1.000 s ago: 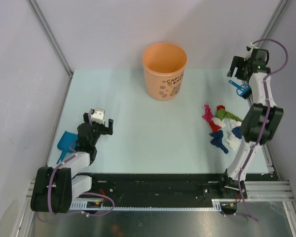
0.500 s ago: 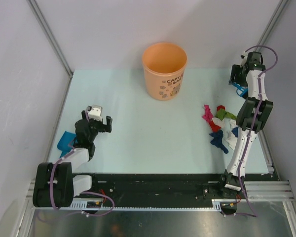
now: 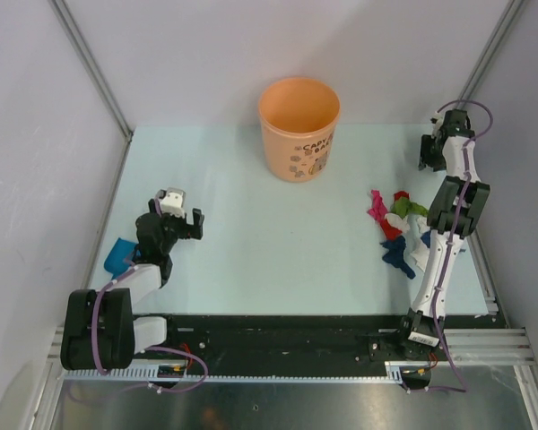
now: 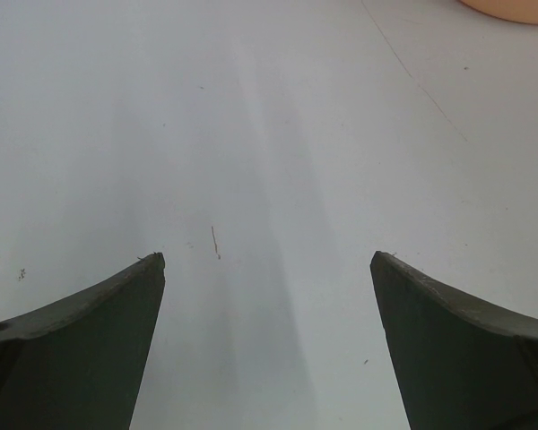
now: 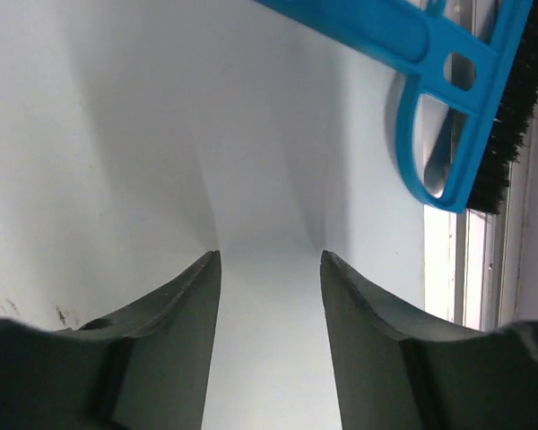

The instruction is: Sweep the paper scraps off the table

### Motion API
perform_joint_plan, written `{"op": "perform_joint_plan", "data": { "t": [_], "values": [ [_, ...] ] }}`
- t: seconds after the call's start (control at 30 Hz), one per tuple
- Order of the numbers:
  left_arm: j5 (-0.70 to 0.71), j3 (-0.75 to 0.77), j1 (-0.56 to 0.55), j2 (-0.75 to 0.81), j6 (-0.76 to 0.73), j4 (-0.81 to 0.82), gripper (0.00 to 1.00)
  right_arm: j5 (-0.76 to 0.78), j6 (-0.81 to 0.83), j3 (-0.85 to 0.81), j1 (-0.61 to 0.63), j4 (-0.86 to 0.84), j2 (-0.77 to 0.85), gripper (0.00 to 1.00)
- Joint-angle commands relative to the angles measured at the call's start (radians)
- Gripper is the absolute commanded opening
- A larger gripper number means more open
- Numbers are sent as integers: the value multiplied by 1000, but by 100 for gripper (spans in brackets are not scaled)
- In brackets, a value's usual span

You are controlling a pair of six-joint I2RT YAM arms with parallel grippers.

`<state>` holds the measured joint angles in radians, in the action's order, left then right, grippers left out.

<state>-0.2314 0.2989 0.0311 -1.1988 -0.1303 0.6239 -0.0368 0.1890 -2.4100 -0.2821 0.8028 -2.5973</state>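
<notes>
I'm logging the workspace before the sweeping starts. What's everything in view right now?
bucket: one, orange, far middle of the table
paper scraps: one loose cluster, count unclear; magenta, red, green, white, blue; right side, beside the right arm
dustpan: one, blue, left edge, partly hidden by the left arm
brush: one, blue with black bristles, far right edge
table: one, pale mint green
left claw: open, over bare table
right claw: open, just short of the brush

Lab test cell, grey walls [image 3: 188,54], railed table [image 3: 251,260]
</notes>
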Motion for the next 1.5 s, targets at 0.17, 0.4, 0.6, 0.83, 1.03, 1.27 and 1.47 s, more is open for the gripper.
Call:
{"op": "perform_joint_plan", "data": {
  "t": [0.17,0.4,0.6,0.83,1.03,1.27,1.47],
  "values": [
    [-28,48,12,-12,21,-1,100,-182,32,-70,-17,32,-9,46],
    [-34,51,13,-8,15,-13,100,-221,32,-81,24,-56,109,47],
    [-42,52,12,-5,6,-32,100,35,84,81,64,-396,236,62],
    [-49,72,12,-27,1,-50,100,202,430,80,133,-505,125,88],
    [-51,108,12,-62,-2,-82,100,385,596,123,182,-721,56,91],
    [-37,152,12,-96,-15,-141,100,437,691,163,176,-772,-6,87],
    [-36,163,10,-110,-15,-151,100,474,731,193,147,-829,-50,80]
  ]
}}
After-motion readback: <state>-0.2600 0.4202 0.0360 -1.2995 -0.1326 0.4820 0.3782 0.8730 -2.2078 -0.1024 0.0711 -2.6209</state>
